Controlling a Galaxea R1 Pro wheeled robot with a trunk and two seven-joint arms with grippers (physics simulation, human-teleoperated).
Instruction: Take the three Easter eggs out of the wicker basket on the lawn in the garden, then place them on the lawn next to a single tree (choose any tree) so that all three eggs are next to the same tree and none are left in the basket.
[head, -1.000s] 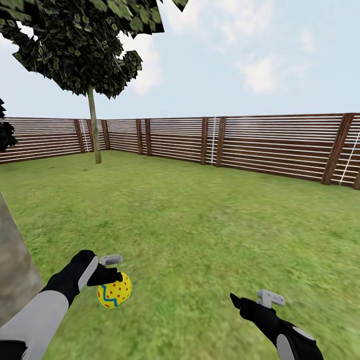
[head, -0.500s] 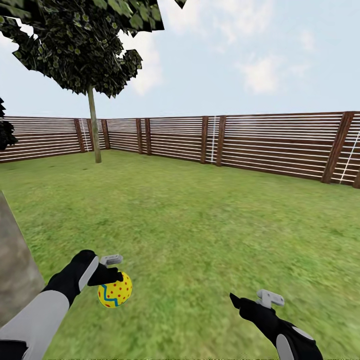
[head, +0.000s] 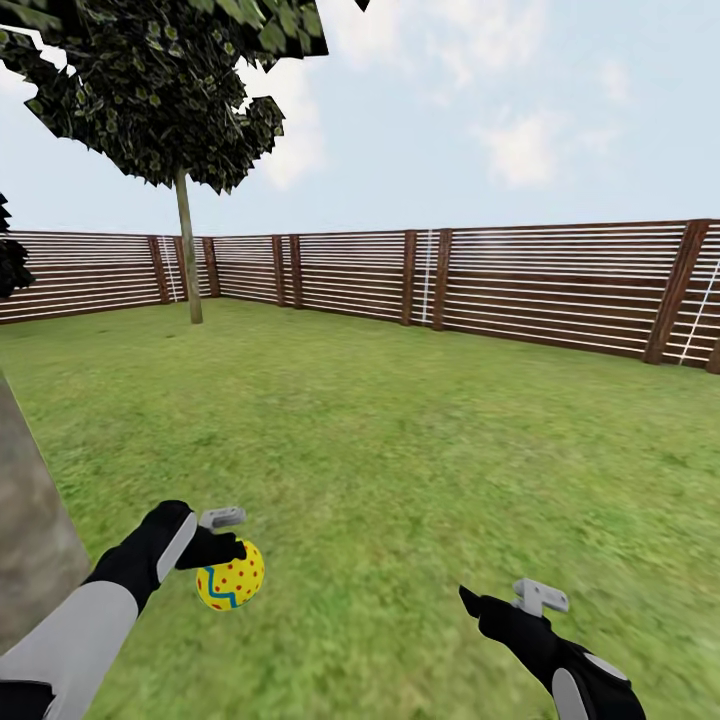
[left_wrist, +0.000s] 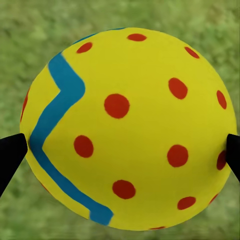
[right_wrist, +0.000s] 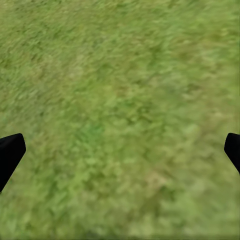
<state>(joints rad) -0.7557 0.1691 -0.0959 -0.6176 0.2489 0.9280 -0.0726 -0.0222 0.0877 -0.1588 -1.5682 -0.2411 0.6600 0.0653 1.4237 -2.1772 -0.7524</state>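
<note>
My left gripper (head: 226, 558) is shut on one Easter egg (head: 231, 580), yellow with red dots and a blue zigzag band, and holds it above the lawn (head: 400, 470). Close up in the left wrist view, the egg (left_wrist: 130, 125) sits between the two black fingertips with grass behind it. A thick grey-brown tree trunk (head: 28, 530) rises at the head view's left edge, just left of that arm. My right gripper (head: 482, 606) hangs open and empty over grass; in the right wrist view its fingertips (right_wrist: 10, 152) stand wide apart. The wicker basket is out of view.
A brown slatted fence (head: 500, 290) closes the garden at the back. A thin-trunked tree (head: 187, 250) with dark leaves stands far off near the fence at the left. Open grass stretches ahead and to the right.
The whole head view has shifted very slightly, so the camera moved a touch. The egg stays in my left gripper, and both arms keep their places.
</note>
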